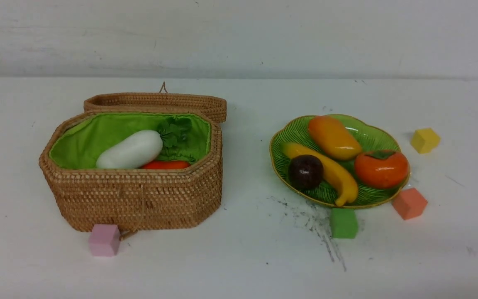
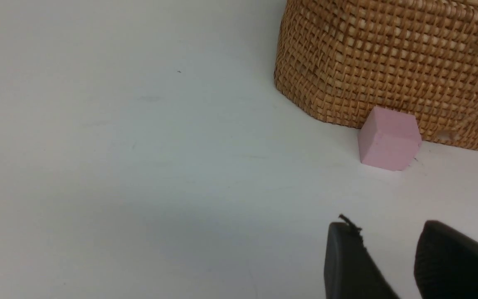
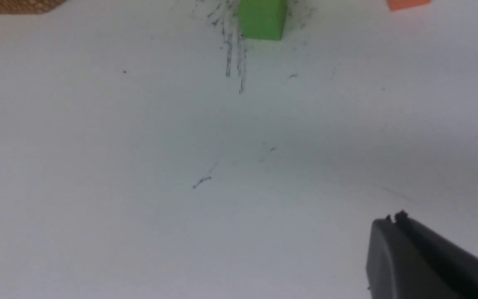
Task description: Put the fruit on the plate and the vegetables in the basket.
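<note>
The basket (image 1: 135,199) sits with its lid (image 1: 156,101) thrown back, a white radish (image 1: 130,150) and a carrot (image 1: 166,165) inside. On the plate (image 1: 297,133) lie a mango (image 1: 333,137), banana (image 1: 338,174), mangosteen (image 1: 305,171) and persimmon (image 1: 381,168). Pink (image 1: 104,240), green (image 1: 343,223), orange (image 1: 409,203) and yellow (image 1: 425,140) cubes dot the surface (image 1: 239,265).

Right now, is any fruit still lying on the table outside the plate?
No, the mango, banana, mangosteen and persimmon all lie on the plate.
</note>
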### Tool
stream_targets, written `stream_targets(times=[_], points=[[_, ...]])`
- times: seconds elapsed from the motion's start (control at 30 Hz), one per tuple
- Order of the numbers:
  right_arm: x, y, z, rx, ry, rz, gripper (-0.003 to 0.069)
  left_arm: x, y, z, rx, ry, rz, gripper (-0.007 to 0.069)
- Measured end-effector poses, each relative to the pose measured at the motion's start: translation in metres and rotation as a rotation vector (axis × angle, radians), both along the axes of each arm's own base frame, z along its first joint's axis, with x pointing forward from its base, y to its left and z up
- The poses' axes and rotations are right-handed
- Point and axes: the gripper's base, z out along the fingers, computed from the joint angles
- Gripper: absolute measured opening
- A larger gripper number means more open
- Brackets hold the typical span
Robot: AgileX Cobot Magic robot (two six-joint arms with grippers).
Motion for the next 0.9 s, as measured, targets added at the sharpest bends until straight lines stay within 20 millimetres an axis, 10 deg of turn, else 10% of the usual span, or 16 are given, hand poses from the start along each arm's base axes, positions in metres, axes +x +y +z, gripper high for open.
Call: stream_targets(times=[0.5,0.9], points=[[0.007,-0.012,-0.002,-0.118,-0.191,-0.079,-0.0003,0.0,0.0,0.0,0.0,0.0,0.0,0.0239],[-0.031,-0.033,-0.076,-0.147,-0.405,-0.283,0.0006,0.0,0.0,0.0,0.0,0.0,0.0,0.0239]])
